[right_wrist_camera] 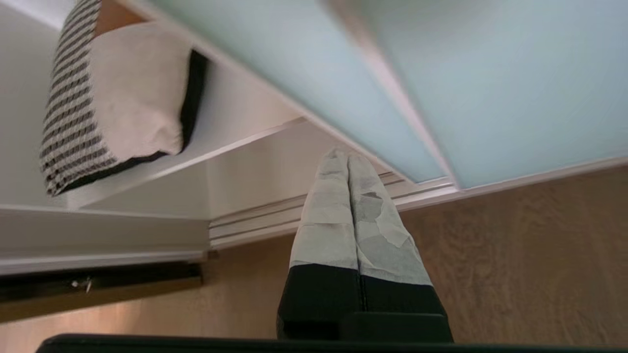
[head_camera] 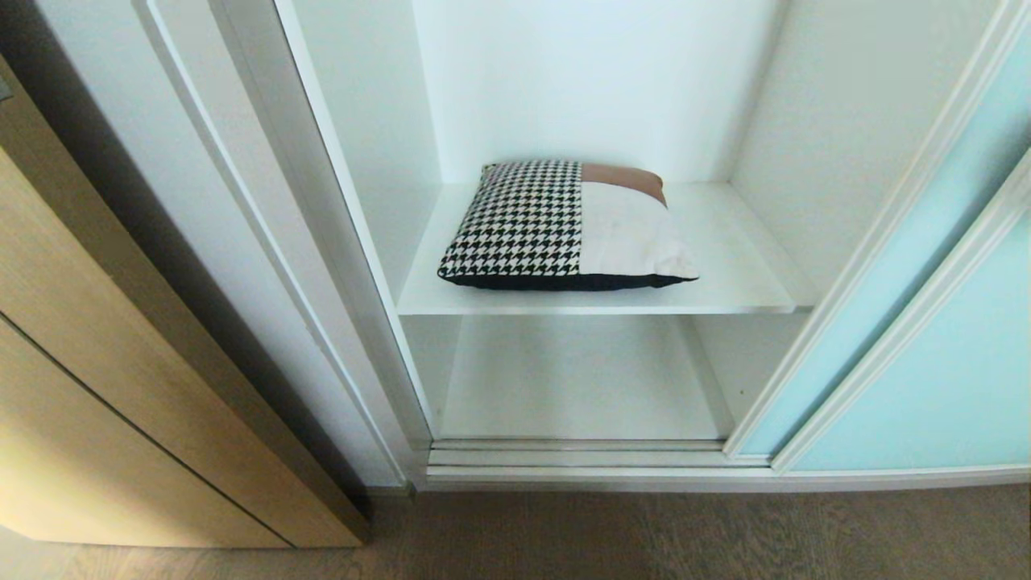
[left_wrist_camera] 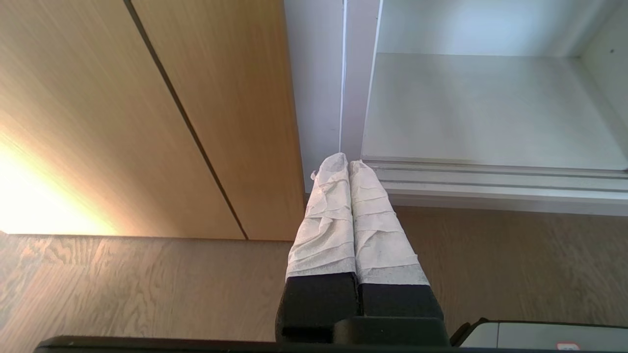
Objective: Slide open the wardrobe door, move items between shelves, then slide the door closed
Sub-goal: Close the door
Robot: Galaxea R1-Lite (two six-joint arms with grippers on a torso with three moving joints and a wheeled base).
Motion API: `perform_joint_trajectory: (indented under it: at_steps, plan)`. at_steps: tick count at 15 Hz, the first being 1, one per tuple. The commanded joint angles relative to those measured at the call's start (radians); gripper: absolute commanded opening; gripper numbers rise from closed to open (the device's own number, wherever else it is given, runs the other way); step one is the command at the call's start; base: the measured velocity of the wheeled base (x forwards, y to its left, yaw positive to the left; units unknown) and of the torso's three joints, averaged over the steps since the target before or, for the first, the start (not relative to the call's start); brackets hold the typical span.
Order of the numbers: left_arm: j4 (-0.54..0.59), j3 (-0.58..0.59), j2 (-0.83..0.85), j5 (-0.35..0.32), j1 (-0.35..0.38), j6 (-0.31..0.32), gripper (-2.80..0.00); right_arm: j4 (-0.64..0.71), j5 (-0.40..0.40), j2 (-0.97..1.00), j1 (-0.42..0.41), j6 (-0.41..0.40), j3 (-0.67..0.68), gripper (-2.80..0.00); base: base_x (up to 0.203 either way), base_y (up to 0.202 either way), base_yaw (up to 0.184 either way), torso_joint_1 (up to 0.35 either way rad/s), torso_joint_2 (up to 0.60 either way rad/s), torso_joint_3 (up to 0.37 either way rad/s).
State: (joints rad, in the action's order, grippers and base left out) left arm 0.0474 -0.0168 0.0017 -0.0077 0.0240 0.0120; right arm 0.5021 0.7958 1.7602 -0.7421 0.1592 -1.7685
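Cushion (head_camera: 564, 229) houndstooth, cream, rust-brown; sliding door (head_camera: 942, 338) pale aqua.

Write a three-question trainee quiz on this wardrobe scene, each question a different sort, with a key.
1. True or false: the cushion lies on the wardrobe's bottom board.
2. Multiple choice: the sliding door stands A) across the opening, B) slid to the right of the opening, C) off its track.
3. Fill in: the left gripper and right gripper both have their fingers ____.

Key
1. False; it lies on the upper shelf.
2. B
3. shut, holding nothing
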Motion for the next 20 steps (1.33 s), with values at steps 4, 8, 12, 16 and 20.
perform_joint_trajectory:
  at_steps: [4,8,12,16,20]
  plan:
    - [0.000,0.000,0.001,0.001,0.001,0.000,-2.80,0.002,-0.049,0.063,0.009,0.005,-0.045,-2.80,0.000,0.000,0.000,0.000,0.00,0.000]
    - [0.000,0.000,0.001,0.000,0.001,0.000,-2.80,0.001,-0.086,0.121,0.049,0.058,-0.127,-2.80,0.000,0.000,0.000,0.000,0.00,0.000]
    - [0.000,0.000,0.001,0.001,0.001,0.000,-2.80,-0.068,-0.190,0.170,0.093,0.100,-0.160,-2.80,0.000,0.000,0.000,0.000,0.00,0.000]
    - [0.000,0.000,0.001,0.000,0.001,0.000,-2.80,-0.117,-0.217,0.198,0.102,0.108,-0.165,-2.80,0.000,0.000,0.000,0.000,0.00,0.000]
    - [0.000,0.000,0.001,0.000,0.001,0.000,-2.80,-0.211,-0.316,0.226,0.135,0.181,-0.167,-2.80,0.000,0.000,0.000,0.000,0.00,0.000]
